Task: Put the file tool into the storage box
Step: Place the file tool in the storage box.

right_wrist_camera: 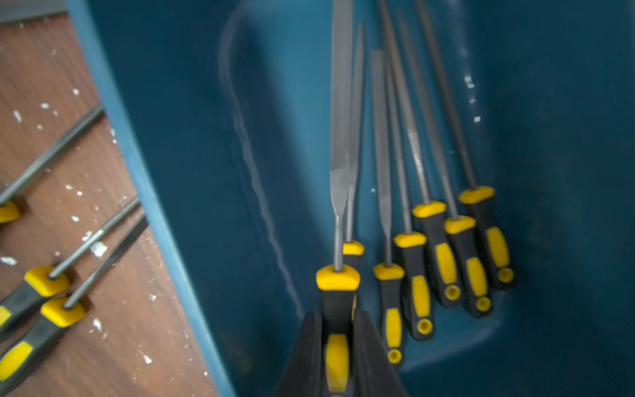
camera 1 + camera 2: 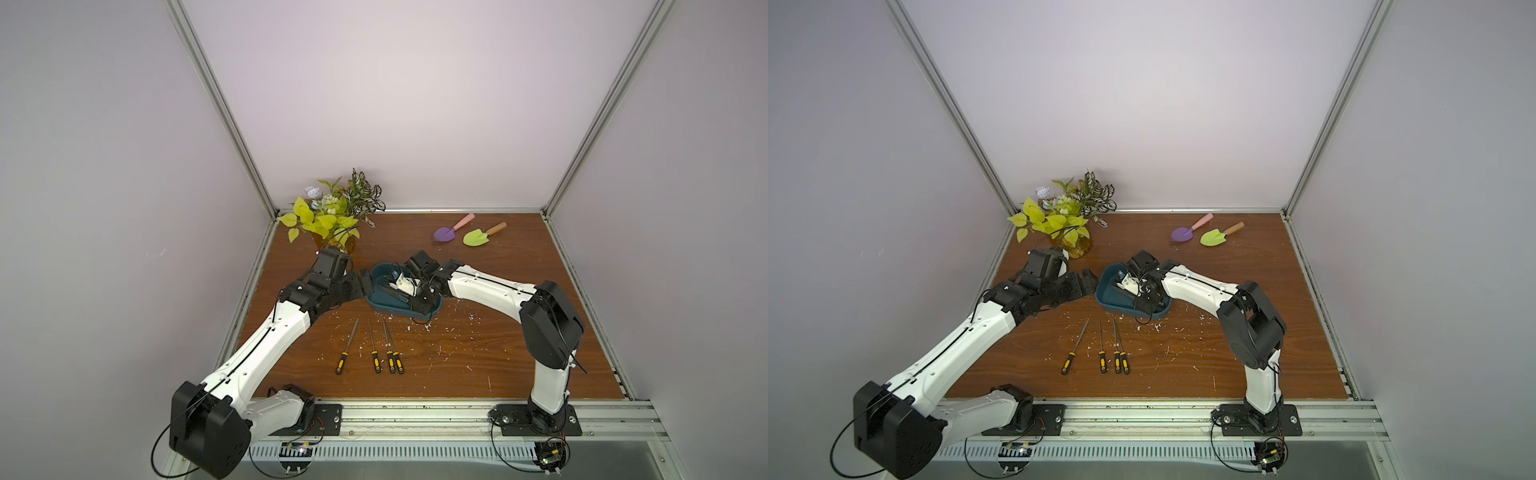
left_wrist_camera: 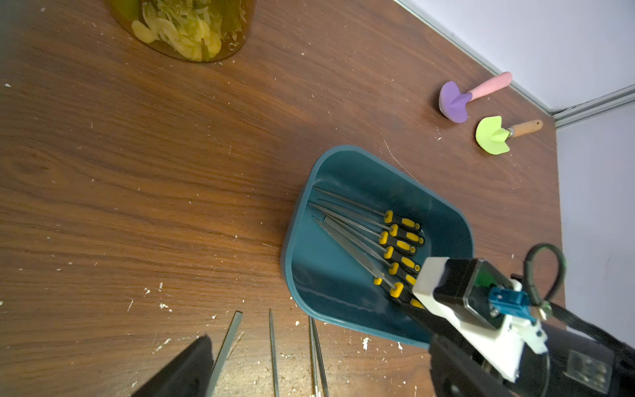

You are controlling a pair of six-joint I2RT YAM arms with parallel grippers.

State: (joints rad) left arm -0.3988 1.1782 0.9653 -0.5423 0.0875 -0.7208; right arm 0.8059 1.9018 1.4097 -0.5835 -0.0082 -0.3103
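File tool (image 1: 341,137) was clamped in the right hand (image 1: 338,314) inside the storage box (image 1: 206,172); spread of the left hand (image 2: 365,286) was unclear

4 files (image 2: 1102,361) on table (image 2: 1225,332), storage box (image 2: 1117,309)

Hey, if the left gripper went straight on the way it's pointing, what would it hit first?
Probably the storage box: the left gripper points at its side wall from close by, nothing between. Its height against the rim is unclear.
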